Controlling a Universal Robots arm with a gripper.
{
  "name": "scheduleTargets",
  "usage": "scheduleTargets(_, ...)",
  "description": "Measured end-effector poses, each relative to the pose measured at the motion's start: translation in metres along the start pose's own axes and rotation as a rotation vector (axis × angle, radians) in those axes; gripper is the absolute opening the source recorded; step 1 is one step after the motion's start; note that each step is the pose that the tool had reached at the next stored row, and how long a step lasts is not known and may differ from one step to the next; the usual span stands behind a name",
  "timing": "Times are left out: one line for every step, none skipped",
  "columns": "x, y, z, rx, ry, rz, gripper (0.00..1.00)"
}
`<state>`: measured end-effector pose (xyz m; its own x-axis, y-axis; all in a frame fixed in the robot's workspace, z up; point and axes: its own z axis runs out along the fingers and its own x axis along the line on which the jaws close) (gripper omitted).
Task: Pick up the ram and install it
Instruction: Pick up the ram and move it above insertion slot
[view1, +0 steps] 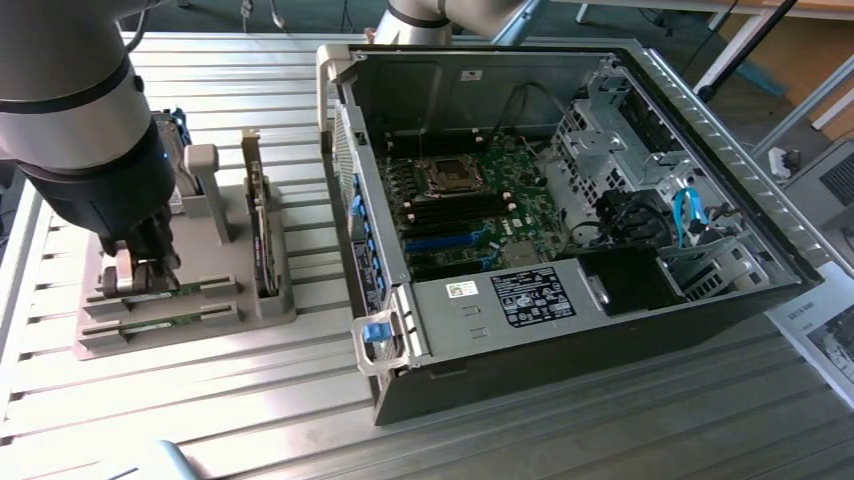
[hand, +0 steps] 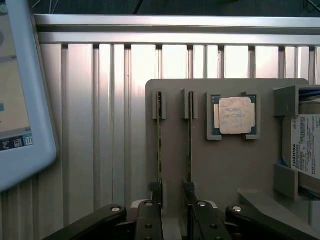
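Observation:
Two ram sticks stand on edge in slots of a grey holder (view1: 267, 310) (hand: 225, 165) on the exterior view's left. In the wrist view they are thin green lines, one ram stick (hand: 159, 145) beside the other (hand: 189, 145). In the exterior view the ram (view1: 187, 290) lies just beside my gripper (view1: 140, 278). My gripper (hand: 172, 195) is open, low over one end of the sticks. One fingertip (hand: 156, 192) lines up with each stick, and nothing is gripped. The open computer case (view1: 747, 180) with its motherboard (view1: 467, 210) lies on the right.
A square silver processor (hand: 235, 116) sits in the holder beside the sticks, a hard drive (hand: 306, 145) beyond it. A taller expansion card (view1: 262, 230) stands upright in the holder. A screen with a pale frame (hand: 20, 90) lies near the holder. The table is ribbed metal (view1: 200, 420).

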<state>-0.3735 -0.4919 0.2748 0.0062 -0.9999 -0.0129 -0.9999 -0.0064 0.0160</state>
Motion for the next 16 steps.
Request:
scheduleTargets(0.0003, 0.0, 0.0006, -0.0001, 0.0001, 0.0, 0.3)
scheduleTargets(0.0007, 0.0, 0.0015, 0.0001, -0.0001, 0.0, 0.3)
scheduleTargets(0.0007, 0.0, 0.0016, 0.0001, -0.0001, 0.0, 0.3)
scheduleTargets(0.0007, 0.0, 0.0016, 0.0, -0.0001, 0.0, 0.3)
scheduleTargets(0.0007, -0.0001, 0.0016, 0.0, -0.0001, 0.0, 0.3)
scheduleTargets(0.0008, -0.0001, 0.0016, 0.0, -0.0001, 0.0, 0.3)
scheduleTargets(0.0007, 0.0, 0.0017, 0.0001, -0.0001, 0.0, 0.3)
scheduleTargets(0.0008, -0.0001, 0.0022, 0.0003, -0.0004, 0.0, 0.3)
scheduleTargets(0.0007, -0.0001, 0.0028, 0.0004, -0.001, 0.0, 0.3)
scheduleTargets(0.0008, -0.0001, 0.0037, 0.0002, -0.0019, 0.0, 0.3)
scheduleTargets(0.0009, -0.0001, 0.0046, 0.0002, -0.0026, 0.0, 0.3)
scheduleTargets(0.001, -0.0001, 0.006, 0.0002, -0.0035, 0.0, 0.3)
scheduleTargets(0.0011, -0.0002, 0.0068, 0.0002, -0.0037, 0.0, 0.3)
scheduleTargets(0.0011, -0.0002, 0.0077, 0.0001, -0.0037, 0.0, 0.3)
scheduleTargets(0.0012, -0.0002, 0.0086, 0.0001, -0.0037, 0.0, 0.3)
scheduleTargets(0.0012, -0.0002, 0.0093, 0.0001, -0.0038, 0.0, 0.3)
